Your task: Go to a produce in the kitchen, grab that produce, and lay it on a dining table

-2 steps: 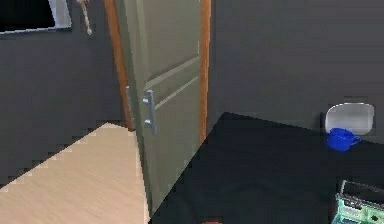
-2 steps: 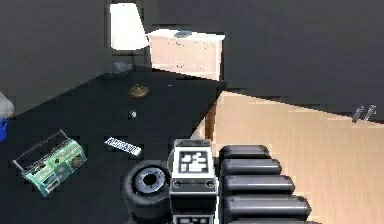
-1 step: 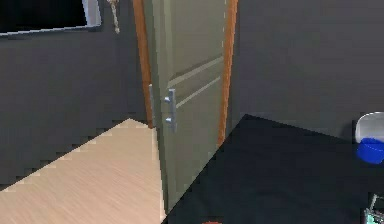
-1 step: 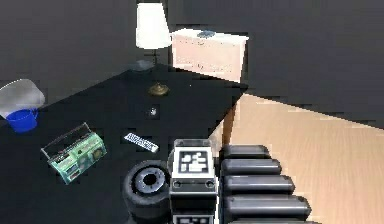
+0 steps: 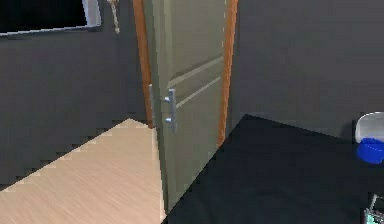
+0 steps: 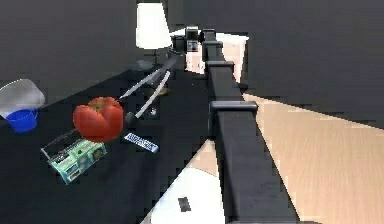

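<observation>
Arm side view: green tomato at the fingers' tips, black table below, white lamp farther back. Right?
One thing is off: the tomato is red, not green, as the arm side view shows. The rest stands: it is at the tips of the fingers, with the black table below and the white lamp farther back.

Forward view: you face a door (image 5: 190, 90) close up, tilted down. Arm side view runs along the arm (image 6: 235, 130); both catch the black table (image 5: 290, 170) and bowl (image 5: 372, 140).
</observation>
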Motion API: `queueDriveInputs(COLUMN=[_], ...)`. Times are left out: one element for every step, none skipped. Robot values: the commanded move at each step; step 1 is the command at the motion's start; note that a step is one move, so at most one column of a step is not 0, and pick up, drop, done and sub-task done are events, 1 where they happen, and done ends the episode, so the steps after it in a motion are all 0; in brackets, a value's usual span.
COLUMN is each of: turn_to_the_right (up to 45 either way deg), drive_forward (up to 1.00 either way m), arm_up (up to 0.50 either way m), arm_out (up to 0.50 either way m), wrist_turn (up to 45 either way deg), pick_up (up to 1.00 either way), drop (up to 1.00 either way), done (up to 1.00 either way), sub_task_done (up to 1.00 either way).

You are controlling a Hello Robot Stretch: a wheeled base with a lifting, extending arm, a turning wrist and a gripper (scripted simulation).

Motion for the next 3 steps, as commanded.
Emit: queueDriveInputs(turn_to_the_right=[0.0, 0.0, 0.0], drive_forward=[0.00, 0.00, 0.00], arm_up=[0.00, -0.32, 0.00], arm_out=[0.00, 0.00, 0.00], wrist_turn=[39.0, 0.0, 0.0], pick_up=[0.00, 0.00, 0.00], drop=[0.00, 0.00, 1.00], done=[0.00, 0.00, 0.00], sub_task_done=[0.00, 0.00, 0.00])
